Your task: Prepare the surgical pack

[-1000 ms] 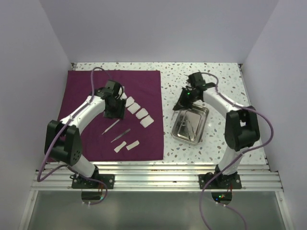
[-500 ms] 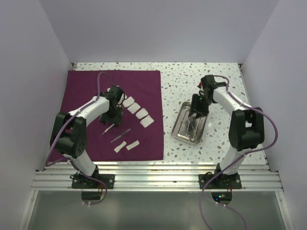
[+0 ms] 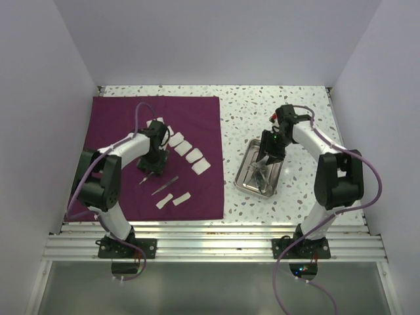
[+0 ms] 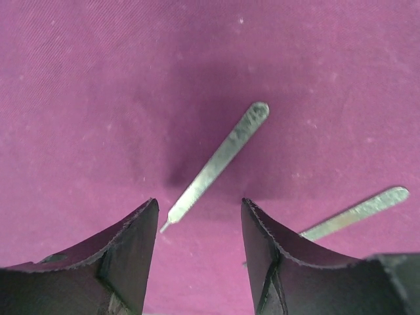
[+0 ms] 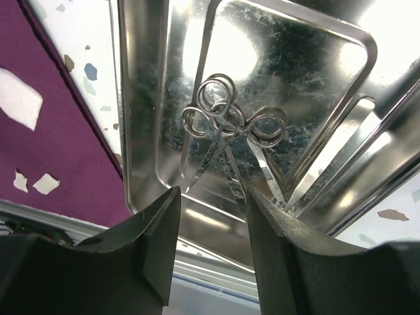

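The maroon cloth [image 3: 111, 125] lies flat on the left of the table. On it are a row of white gauze pads [image 3: 187, 154] and two slim metal instruments [image 3: 143, 178] [image 3: 165, 184]. My left gripper [image 3: 152, 167] hovers open just above the nearer instrument [image 4: 220, 161], whose thin tip points into the gap between the jaws [image 4: 200, 216]. The second instrument [image 4: 357, 213] runs behind the right finger. The steel tray [image 3: 272, 180] stands on the right. My right gripper [image 3: 266, 157] is open low over it, and the scissors [image 5: 223, 125] lie loose in the tray [image 5: 138, 98] ahead of the jaws [image 5: 213, 200].
Two smaller gauze pieces [image 3: 173, 199] lie near the cloth's front edge. A flat metal tool [image 5: 328, 157] rests along the tray's right wall. Speckled tabletop [image 3: 262, 105] surrounds the tray, white walls close in three sides, and an aluminium rail [image 3: 210, 230] runs along the front.
My right gripper has moved from the tray's far corner to over its middle and has opened. My left gripper has slid nearer along the cloth, down over the slim instrument.
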Action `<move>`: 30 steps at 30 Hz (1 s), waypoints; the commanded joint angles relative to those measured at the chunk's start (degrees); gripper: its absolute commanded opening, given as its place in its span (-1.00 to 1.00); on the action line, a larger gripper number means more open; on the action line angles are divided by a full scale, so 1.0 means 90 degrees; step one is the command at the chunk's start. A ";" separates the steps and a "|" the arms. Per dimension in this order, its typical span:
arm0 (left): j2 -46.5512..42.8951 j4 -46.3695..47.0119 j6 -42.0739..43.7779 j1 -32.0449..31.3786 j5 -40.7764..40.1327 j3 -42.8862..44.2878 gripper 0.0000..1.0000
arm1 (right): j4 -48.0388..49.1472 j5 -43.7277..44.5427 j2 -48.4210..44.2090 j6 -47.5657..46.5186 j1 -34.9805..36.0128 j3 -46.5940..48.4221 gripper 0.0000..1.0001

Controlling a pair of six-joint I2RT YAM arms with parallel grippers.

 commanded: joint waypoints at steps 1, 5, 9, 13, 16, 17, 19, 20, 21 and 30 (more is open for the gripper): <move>0.0159 0.0424 0.0425 0.0131 0.0173 -0.0045 0.13 | 0.0077 -0.0276 -0.0398 -0.0094 0.0024 -0.0082 -0.04; 0.0345 0.0522 0.0513 0.0267 0.0338 -0.0016 0.08 | 0.0116 -0.0354 -0.0447 -0.0094 0.0024 -0.0160 -0.05; 0.0530 0.0620 0.0523 0.0346 0.0582 -0.0055 -0.13 | 0.0155 -0.0432 -0.0486 -0.0084 0.0033 -0.0180 -0.06; 0.0677 0.0659 0.0523 0.0356 0.0681 -0.0152 -0.31 | 0.0146 -0.0442 -0.0467 -0.0064 0.0160 -0.0151 -0.07; 0.0697 0.0698 0.0523 0.0414 0.0759 -0.0152 -0.43 | 0.0175 -0.0442 -0.0467 -0.0016 0.0268 -0.0131 -0.07; 0.0716 0.0698 0.0523 0.0414 0.0759 -0.0152 -0.45 | 0.0194 -0.0452 -0.0477 -0.0016 0.0287 -0.0141 -0.07; 0.0755 0.0659 0.0523 0.0424 0.0779 -0.0114 -0.57 | 0.0214 -0.0452 -0.0477 0.0023 0.0385 -0.0112 -0.07; 0.0755 0.0630 0.0523 0.0424 0.0769 -0.0104 -0.65 | 0.0204 -0.0433 -0.0457 0.0053 0.0424 -0.0102 -0.08; 0.0726 0.0620 0.0523 0.0424 0.0769 -0.0074 -0.69 | 0.0195 -0.0423 -0.0457 0.0053 0.0501 -0.0082 -0.08; 0.0317 0.0151 0.0114 0.0424 0.0700 0.0160 -1.00 | 0.0292 -0.0442 -0.0243 0.0453 0.1341 0.0367 -0.08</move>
